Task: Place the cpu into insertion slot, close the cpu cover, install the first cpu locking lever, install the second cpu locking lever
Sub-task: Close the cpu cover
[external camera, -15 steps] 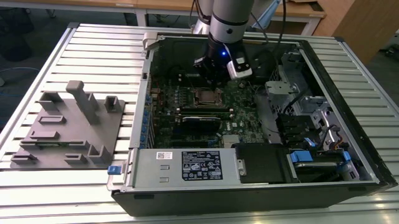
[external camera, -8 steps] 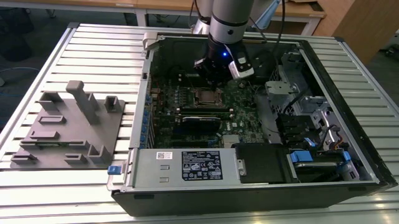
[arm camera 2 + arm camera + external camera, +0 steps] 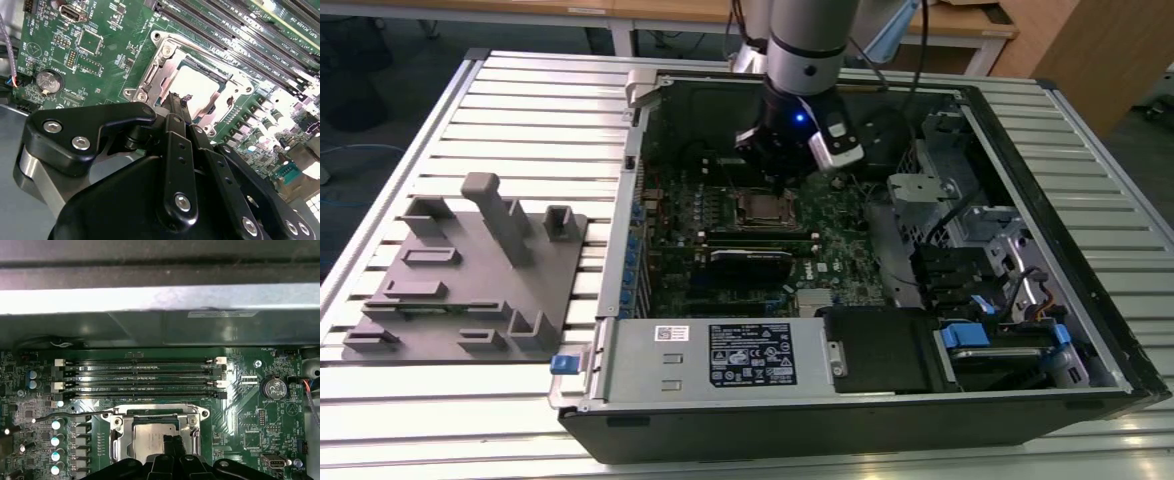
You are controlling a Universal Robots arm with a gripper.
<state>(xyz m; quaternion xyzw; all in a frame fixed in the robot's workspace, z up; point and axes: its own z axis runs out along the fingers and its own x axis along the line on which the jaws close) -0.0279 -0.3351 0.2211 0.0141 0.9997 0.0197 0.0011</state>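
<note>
A slatted metal table [image 3: 520,90] carried an open computer case [image 3: 1067,330] across the centre and right of the exterior view, with a grey fixture plate [image 3: 467,290] on the exterior view's left. From upper centre the arm [image 3: 803,40] reached down, its gripper [image 3: 781,178] just above the insertion slot [image 3: 765,211]. In the second wrist view the black fingers [image 3: 175,120] were drawn together, their tip over the bright cpu [image 3: 202,82]. In the first wrist view the cpu sat in the slot, the cpu cover [image 3: 156,412] framing it and the memory slots [image 3: 140,375] just beside.
</note>
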